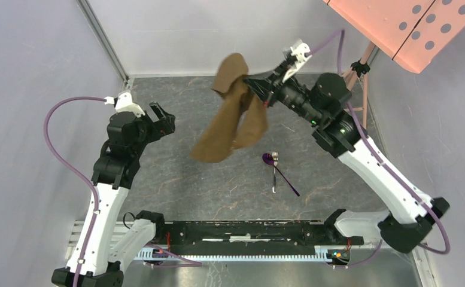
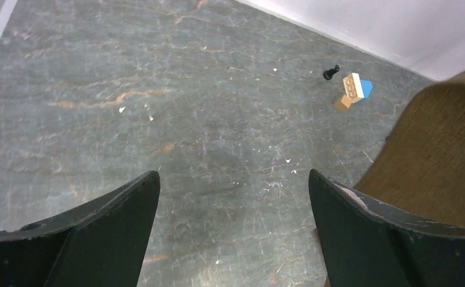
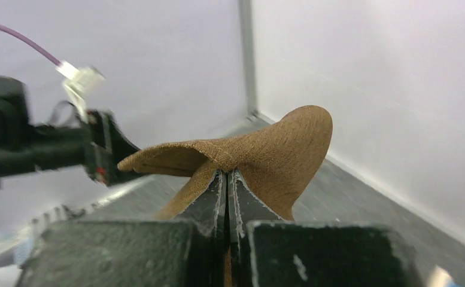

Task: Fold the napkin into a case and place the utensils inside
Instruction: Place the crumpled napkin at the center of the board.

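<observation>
The brown napkin (image 1: 233, 113) hangs crumpled in the air over the back middle of the table, pinched near its top by my right gripper (image 1: 255, 88), which is shut on it. In the right wrist view the cloth (image 3: 260, 152) drapes over the closed fingertips (image 3: 227, 174). My left gripper (image 1: 163, 118) stands open to the left of the napkin, apart from it, with nothing between its fingers (image 2: 116, 215); the cloth's edge (image 2: 439, 155) shows beyond its right finger. The purple spoon (image 1: 277, 167) and silver fork (image 1: 274, 170) lie crossed on the table right of centre.
A small tan and blue toy block (image 2: 354, 91) and a tiny black piece (image 2: 331, 73) lie near the back wall. A pink perforated panel (image 1: 409, 27) on a stand leans at the back right. Grey walls close in the marbled table (image 1: 182, 179).
</observation>
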Robot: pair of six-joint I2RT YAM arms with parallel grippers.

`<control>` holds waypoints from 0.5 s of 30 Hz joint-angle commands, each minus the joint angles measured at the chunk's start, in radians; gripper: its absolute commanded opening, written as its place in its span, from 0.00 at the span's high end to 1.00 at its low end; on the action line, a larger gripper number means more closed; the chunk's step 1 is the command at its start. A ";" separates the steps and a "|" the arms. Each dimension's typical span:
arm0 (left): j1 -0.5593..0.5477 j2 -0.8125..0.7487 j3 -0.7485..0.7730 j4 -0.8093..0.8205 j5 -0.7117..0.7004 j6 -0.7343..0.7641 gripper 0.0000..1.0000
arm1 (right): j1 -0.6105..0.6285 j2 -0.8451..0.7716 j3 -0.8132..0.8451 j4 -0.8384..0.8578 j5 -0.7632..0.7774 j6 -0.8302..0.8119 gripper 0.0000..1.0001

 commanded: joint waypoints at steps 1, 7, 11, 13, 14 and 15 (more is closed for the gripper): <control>-0.001 -0.064 0.072 -0.125 -0.123 -0.116 0.00 | 0.049 0.135 0.125 0.099 -0.182 0.100 1.00; -0.001 -0.219 0.037 -0.206 -0.192 -0.155 0.00 | 0.080 0.174 -0.232 0.227 -0.218 0.224 0.65; -0.001 -0.186 0.030 -0.257 -0.069 -0.159 0.00 | 0.074 0.200 -0.368 0.009 -0.020 0.042 0.33; -0.001 -0.136 0.011 -0.258 0.045 -0.166 0.00 | 0.073 0.202 -0.410 -0.047 0.022 -0.035 0.27; 0.000 -0.101 -0.003 -0.258 0.088 -0.172 0.00 | 0.075 0.196 -0.434 -0.050 0.012 -0.069 0.26; 0.000 -0.070 -0.016 -0.257 0.143 -0.177 0.00 | 0.078 0.189 -0.454 -0.036 -0.014 -0.091 0.25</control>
